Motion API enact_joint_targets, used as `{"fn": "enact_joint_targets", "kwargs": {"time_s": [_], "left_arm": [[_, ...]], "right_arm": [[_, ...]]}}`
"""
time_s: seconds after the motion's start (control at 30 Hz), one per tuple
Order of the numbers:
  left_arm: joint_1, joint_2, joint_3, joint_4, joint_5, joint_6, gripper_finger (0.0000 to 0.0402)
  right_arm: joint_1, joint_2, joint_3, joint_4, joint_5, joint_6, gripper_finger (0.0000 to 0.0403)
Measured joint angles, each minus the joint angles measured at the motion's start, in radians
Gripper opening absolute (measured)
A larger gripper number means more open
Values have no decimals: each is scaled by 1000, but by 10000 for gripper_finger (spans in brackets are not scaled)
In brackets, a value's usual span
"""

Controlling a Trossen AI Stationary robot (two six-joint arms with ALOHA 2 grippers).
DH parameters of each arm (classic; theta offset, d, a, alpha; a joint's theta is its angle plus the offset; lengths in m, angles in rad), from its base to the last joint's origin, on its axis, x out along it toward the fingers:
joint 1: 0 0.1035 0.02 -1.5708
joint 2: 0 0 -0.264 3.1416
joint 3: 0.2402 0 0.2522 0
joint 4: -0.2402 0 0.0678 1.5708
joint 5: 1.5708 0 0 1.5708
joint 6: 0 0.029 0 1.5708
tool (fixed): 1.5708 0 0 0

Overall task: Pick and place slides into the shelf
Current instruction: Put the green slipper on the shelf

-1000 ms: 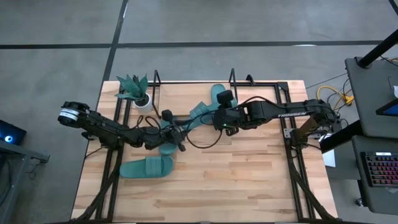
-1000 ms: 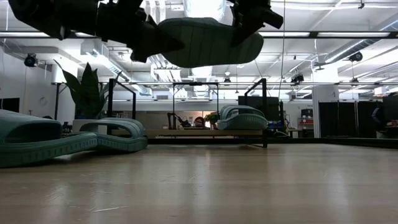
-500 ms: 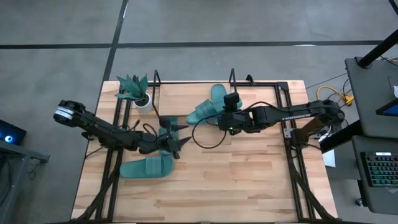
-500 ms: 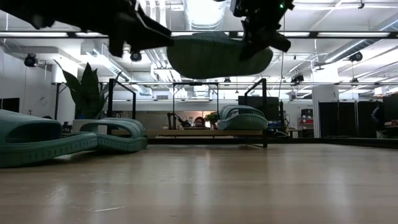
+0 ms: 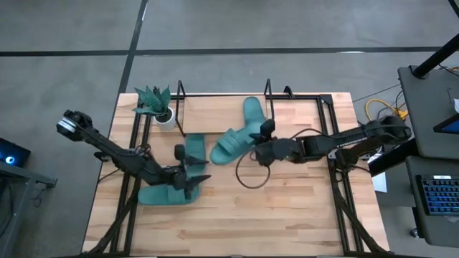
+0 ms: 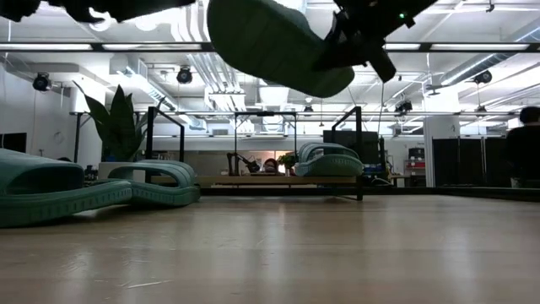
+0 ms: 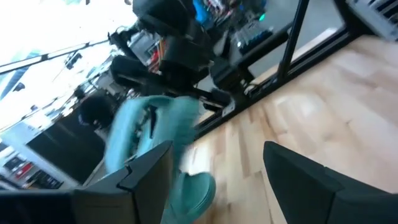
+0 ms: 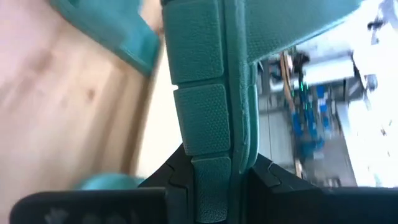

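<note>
One teal slide (image 5: 229, 147) hangs in the air over the table's middle, in my right gripper (image 5: 258, 151), which is shut on it; the low view shows this slide (image 6: 270, 42) tilted high above the board. My left gripper (image 5: 189, 177) is open and empty above a slide (image 5: 163, 194) lying sole-down near the left front. A third slide (image 5: 193, 148) lies on the table just beyond it. The fourth slide (image 5: 252, 115) rests on the shelf (image 5: 301, 107) along the far edge. My right gripper pinches the slide's sole (image 8: 205, 118) between its two fingers, coming roughly level from the table's right. The textured sole runs lengthwise out from between the fingers (image 8: 180, 177). The slide is lifted clear and tilted, its free end toward the table's left (image 6: 228, 21).
A small potted plant (image 5: 156, 104) stands at the far left corner beside the shelf's wire frame (image 5: 179, 93). Bare wood (image 5: 287, 208) lies across the near right half of the table. A person shows far off in the room (image 6: 270, 165).
My left gripper has let go of the lifted slide and drawn back toward the near left, over the slide on the table. My right gripper, still shut on the slide, has moved toward the near edge; the slide has tipped, its free end now higher.
</note>
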Motion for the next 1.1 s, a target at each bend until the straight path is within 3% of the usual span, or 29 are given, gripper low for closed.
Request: {"fn": "enact_joint_targets", "kwargs": {"time_s": [0.37, 0.47, 0.7, 1.1], "left_arm": [[-53, -49, 38, -3, 32, 6, 234], [-53, -44, 71, -49, 7, 9, 234], [-49, 62, 224, -277, -205, 83, 233], [37, 213, 479, -536, -205, 125, 233]], "right_arm": [[109, -5, -212, 392, -5, -193, 63], [120, -5, -222, 404, -5, -197, 63], [119, -5, -221, 405, -4, -190, 63], [119, -5, -216, 405, -5, -170, 63]]}}
